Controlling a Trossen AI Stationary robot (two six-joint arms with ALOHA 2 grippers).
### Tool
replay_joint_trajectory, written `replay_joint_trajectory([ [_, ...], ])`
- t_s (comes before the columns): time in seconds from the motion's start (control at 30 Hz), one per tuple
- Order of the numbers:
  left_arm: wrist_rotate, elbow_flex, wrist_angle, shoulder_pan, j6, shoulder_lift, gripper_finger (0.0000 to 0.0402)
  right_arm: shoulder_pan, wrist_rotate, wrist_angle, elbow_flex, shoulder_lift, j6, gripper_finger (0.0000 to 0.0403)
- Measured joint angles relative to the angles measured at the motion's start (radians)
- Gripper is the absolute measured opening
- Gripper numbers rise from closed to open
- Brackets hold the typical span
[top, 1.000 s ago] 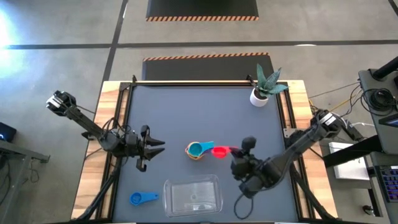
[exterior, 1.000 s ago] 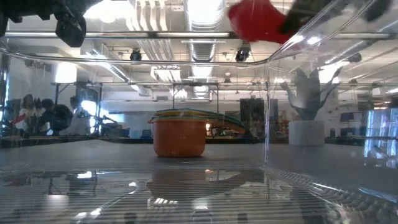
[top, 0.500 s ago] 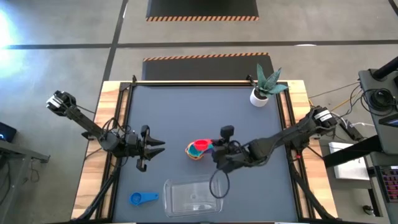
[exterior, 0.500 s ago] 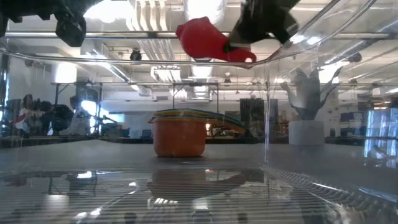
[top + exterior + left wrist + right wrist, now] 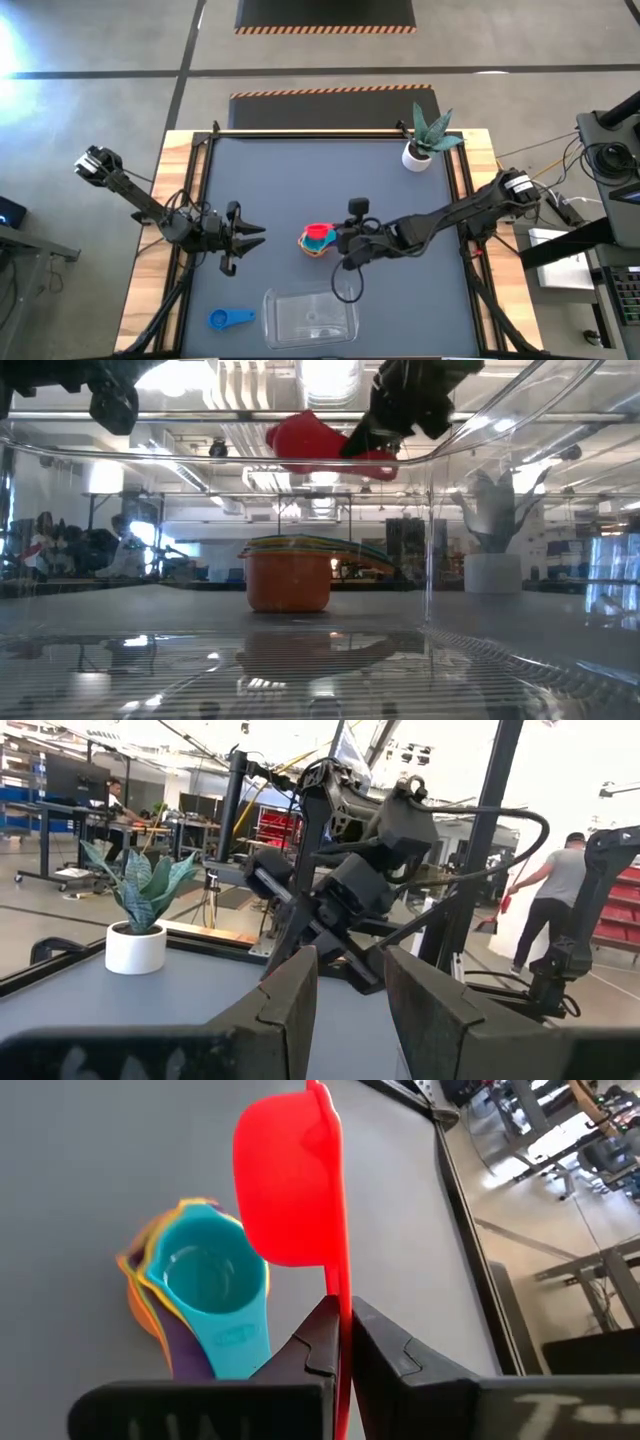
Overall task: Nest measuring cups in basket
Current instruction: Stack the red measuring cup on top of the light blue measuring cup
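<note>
holding red cup [image 5: 288, 1185] handle between right jaws | above stack [image 5: 190, 1300]

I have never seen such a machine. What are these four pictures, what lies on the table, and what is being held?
This is a robot with two dark arms at a table; each arm ends in a two-finger gripper.

The high view looks straight down. The low view sits at table height, looking through the clear basket. The other two pictures come from cameras on the arms' wrists.

On the table lie a stack of nested cups with a teal cup on top, a blue cup alone near the front edge, the clear basket and a potted plant in the far corner.

The right gripper is shut on the flat handle of a red cup and holds it in the air above the stack. The left gripper is open, holds nothing and waits at the left side.
</note>
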Motion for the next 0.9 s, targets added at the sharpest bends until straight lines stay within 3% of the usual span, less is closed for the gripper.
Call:
replay_joint_trajectory([
  [0.33, 0.000, 0.000, -0.001, 0.000, 0.002, 0.000, 0.0103, -0.002, -0.003, 0.136, -0.112, 0.000, -0.026, 0.0008],
  [0.53, -0.001, 0.000, -0.005, 0.000, 0.000, 0.000, 0.0103, -0.003, -0.009, 0.154, -0.116, 0.000, -0.019, 0.0008],
  [0.67, -0.001, 0.000, -0.005, 0.000, -0.001, 0.000, 0.0103, -0.013, -0.072, 0.167, -0.116, 0.001, -0.014, 0.0008],
  [0.9, -0.002, -0.001, -0.006, 0.000, -0.005, 0.004, 0.0103, -0.017, -0.077, 0.202, -0.096, 0.082, -0.045, 0.0008],
])
